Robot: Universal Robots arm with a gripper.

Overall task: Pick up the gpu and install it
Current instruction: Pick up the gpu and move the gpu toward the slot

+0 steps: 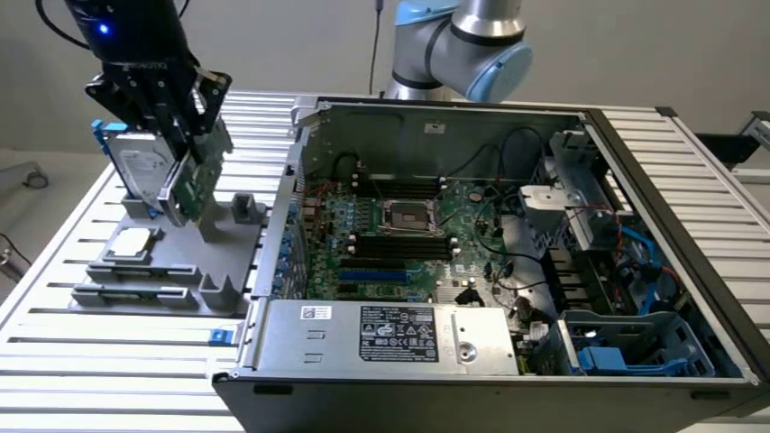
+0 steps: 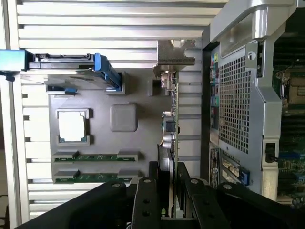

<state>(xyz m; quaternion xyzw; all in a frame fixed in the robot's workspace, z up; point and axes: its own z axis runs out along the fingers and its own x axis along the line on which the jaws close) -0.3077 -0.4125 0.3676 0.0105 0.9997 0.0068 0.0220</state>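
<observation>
The gpu (image 1: pixel 193 188) is a thin green card with a silver end bracket (image 2: pixel 174 56). It hangs upright and slightly tilted over the grey parts holder (image 1: pixel 169 262) at the exterior view's left. My gripper (image 1: pixel 184 144) is shut on its upper edge. In the wrist view the gpu (image 2: pixel 170 129) shows edge-on, running away from my gripper (image 2: pixel 167 191), with a black finger (image 2: pixel 151 188) pressed on either face. The card's lower edge sits at or just above the holder; I cannot tell whether they touch. The open computer case (image 1: pixel 307 117) lies to the exterior view's right.
A silver hard drive in a blue frame (image 1: pixel 136 171) stands in the holder just beside the gpu. A square processor chip (image 1: pixel 130 242) and memory sticks (image 2: pixel 95 157) lie in the holder too. Inside the case are the motherboard (image 1: pixel 398 225), blue slots (image 1: pixel 373 273) and a power supply (image 1: pixel 385 334).
</observation>
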